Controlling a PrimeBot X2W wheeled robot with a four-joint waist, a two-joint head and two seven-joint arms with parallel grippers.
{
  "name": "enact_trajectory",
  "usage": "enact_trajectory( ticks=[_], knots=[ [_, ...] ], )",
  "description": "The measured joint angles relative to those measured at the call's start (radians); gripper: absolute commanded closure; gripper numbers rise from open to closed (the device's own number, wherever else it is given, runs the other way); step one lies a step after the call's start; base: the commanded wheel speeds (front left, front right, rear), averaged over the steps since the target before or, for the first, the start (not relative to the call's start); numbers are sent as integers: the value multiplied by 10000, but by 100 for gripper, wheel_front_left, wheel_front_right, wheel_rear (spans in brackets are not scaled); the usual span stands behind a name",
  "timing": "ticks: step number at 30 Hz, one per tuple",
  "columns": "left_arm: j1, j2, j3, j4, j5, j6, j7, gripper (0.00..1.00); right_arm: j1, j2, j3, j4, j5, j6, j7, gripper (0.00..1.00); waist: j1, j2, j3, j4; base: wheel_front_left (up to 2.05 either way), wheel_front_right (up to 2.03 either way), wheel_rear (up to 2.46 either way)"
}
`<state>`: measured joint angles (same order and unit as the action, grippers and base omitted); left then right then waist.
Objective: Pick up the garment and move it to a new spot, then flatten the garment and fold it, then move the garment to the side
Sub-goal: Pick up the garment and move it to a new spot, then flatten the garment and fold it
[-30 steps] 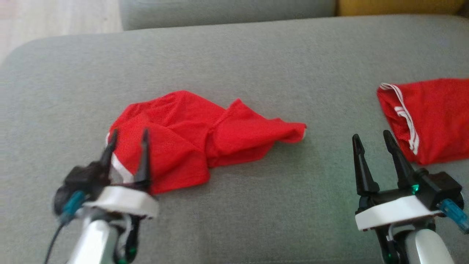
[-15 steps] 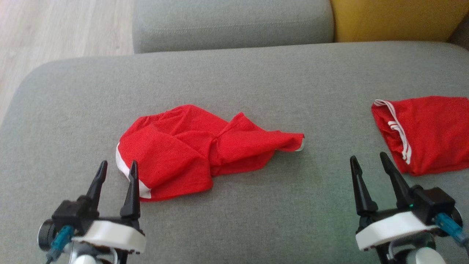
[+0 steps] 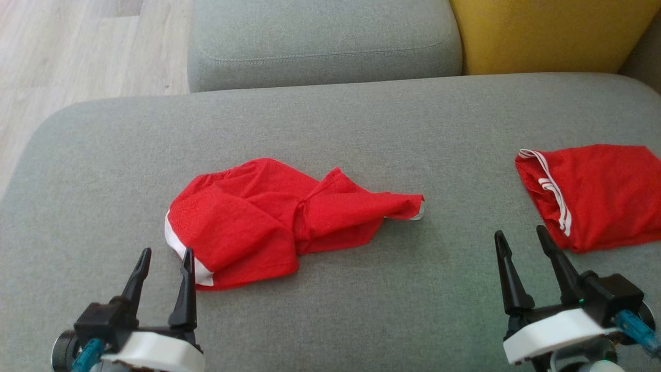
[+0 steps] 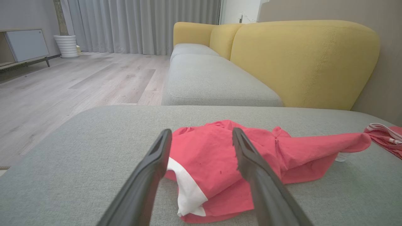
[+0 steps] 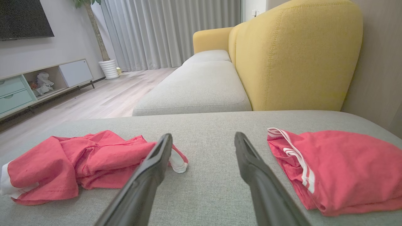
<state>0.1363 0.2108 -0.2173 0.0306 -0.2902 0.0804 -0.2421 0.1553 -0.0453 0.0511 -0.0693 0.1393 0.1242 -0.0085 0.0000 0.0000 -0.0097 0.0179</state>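
Item: crumpled red garment, mid grey cushion, just ahead of my left gripper. My right gripper sits near a second red garment; both grippers spread wide, empty. Risk: pinching only the top layer lifts it bunched; right may seize the wrong piece.

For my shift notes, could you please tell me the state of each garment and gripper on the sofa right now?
crumpled red garment: bunched up, unfolded, lying loose, not held.
folded red garment: folded flat, lying at the right side.
left gripper: open, empty, pointing at the crumpled red garment's white hem.
right gripper: open, empty, pointing at the gap between both garments.
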Motion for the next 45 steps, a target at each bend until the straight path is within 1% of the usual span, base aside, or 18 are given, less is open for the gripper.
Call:
enact_trajectory(
  ticks=[4,24,30,32,34,37,41,45],
  knots=[
    [34,31,-8,-69,0,75,40,0,3,0,0,-46,0,0,2,0,0,0,-3,8,0,0,0],
    [30,79,-186,-104,-2,90,31,0,-1,2,12,-33,31,0,2,0,0,0,69,43,0,0,0],
    [-11,81,-270,-102,-2,90,29,0,-36,2,270,42,29,0,90,0,0,0,219,93,0,0,0],
    [-86,81,-280,-102,-2,90,29,0,-109,0,660,178,29,0,105,0,0,0,320,139,0,0,0],
    [-232,81,-282,-102,-2,88,27,0,-316,-4,1267,416,29,0,224,0,0,0,446,186,0,0,0],
    [-500,77,-286,-134,0,81,13,0,-920,-40,2550,1007,117,0,318,0,0,0,705,242,0,0,0],
    [-1003,31,-337,-144,4,29,-56,0,-1969,-82,4312,2159,464,0,359,0,1,0,1160,387,0,0,0],
    [-1615,-96,-431,-111,88,-123,-61,0,-3103,-134,5599,3540,895,0,157,0,1,0,1658,625,0,0,0]
  ],
)
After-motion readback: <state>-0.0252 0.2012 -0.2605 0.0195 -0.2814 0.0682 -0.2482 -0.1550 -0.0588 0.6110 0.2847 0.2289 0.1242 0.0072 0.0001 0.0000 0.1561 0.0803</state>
